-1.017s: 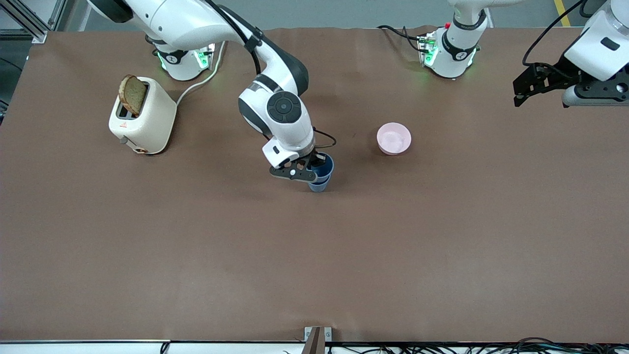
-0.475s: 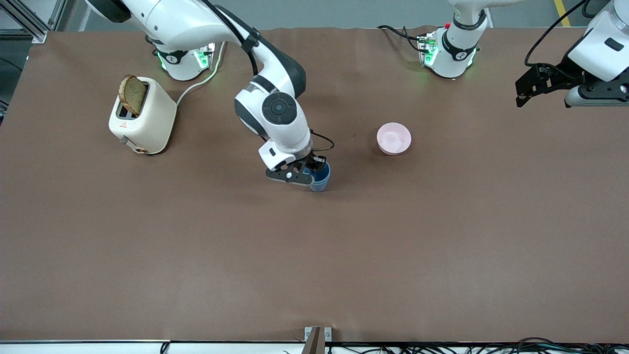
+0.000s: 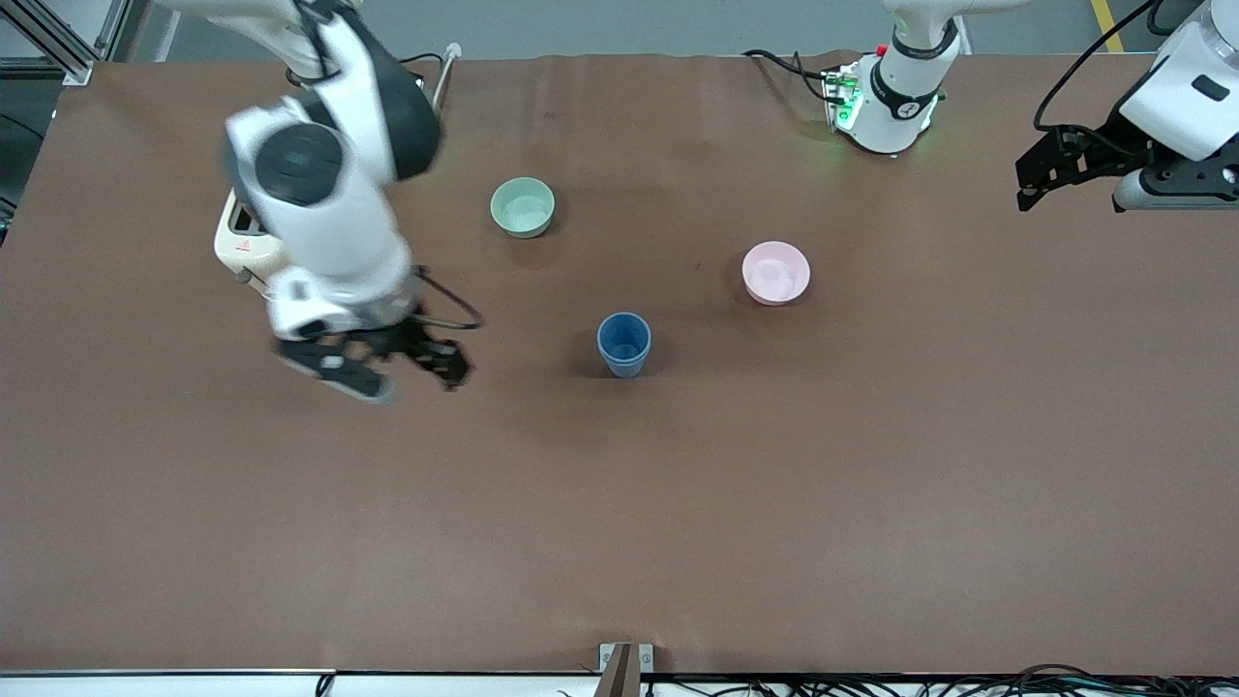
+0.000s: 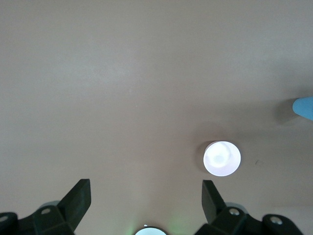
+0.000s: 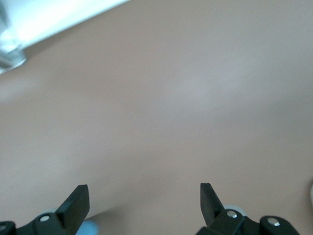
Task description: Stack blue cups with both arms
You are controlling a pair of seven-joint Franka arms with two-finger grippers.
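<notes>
The blue cups [image 3: 624, 344] stand upright as one nested stack in the middle of the table; only one outline shows. My right gripper [image 3: 407, 373] is open and empty, up over bare table between the stack and the toaster, toward the right arm's end. In the right wrist view my right gripper [image 5: 144, 200] frames bare table, with a blue edge [image 5: 89, 228] beside one finger. My left gripper [image 3: 1024, 192] is open and empty, waiting high at the left arm's end. The left wrist view shows my left gripper [image 4: 145, 196] open and a blue cup's edge [image 4: 305, 107].
A pink bowl [image 3: 775, 272] sits beside the stack toward the left arm's end; it also shows in the left wrist view [image 4: 222, 158]. A mint-green bowl [image 3: 523, 206] sits farther from the front camera. A cream toaster [image 3: 242, 247] is mostly hidden by the right arm.
My right gripper let go of the upper blue cup, now nested in the lower one, and swung away toward the toaster, uncovering the mint-green bowl. The left arm barely moved.
</notes>
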